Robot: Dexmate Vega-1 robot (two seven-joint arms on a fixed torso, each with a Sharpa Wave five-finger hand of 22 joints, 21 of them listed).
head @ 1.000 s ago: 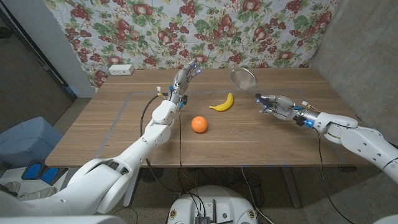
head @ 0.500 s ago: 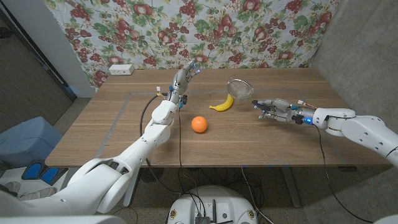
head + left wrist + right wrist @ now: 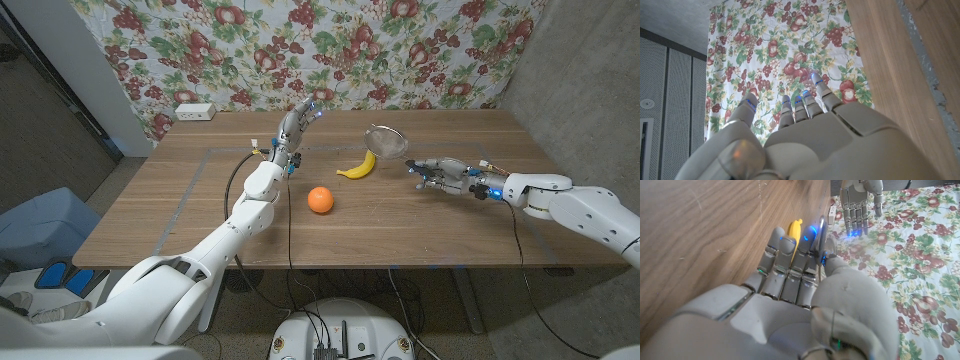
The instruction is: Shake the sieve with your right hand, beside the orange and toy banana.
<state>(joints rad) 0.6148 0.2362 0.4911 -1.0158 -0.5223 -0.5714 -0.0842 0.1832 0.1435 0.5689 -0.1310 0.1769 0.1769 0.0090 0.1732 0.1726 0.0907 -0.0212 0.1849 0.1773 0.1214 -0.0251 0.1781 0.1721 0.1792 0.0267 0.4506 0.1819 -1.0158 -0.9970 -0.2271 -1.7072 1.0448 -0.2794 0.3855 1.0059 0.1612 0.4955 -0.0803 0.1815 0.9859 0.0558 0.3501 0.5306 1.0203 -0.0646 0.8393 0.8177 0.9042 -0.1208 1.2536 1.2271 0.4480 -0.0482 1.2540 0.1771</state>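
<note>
On the right side of the wooden table [image 3: 180,200], the right hand [image 3: 437,172] grips the handle of the sieve [image 3: 387,141]; its fingers [image 3: 790,255] lie close together along the handle, as the right wrist view shows, with blue lights glowing at their tips and the thumb folded in beside them; the sieve's mesh bowl sits low over the tabletop, tilted, though whether it touches the wood cannot be told; the right arm reaches in from the picture's right edge, white-shelled, with a cable hanging from the wrist. Just beside the sieve, toward the robot's left, lies the toy banana [image 3: 358,166], its curve open toward the far edge; its yellow tip [image 3: 795,232] pokes up past the fingers in the right wrist view; the orange [image 3: 320,200] sits nearer the robot, near the banana but apart from it.

The left hand [image 3: 297,125] stands raised at the far middle of the table, fingers [image 3: 805,102] straight, close to one another and holding nothing; the thumb stands a little apart; the left wrist view looks along its palm to the cloth beyond. Behind the table hangs a floral cloth [image 3: 300,45] printed with fruit; a small white box [image 3: 195,111] rests at the table's far left corner; a blue bin [image 3: 45,225] stands on the floor to the left.
</note>
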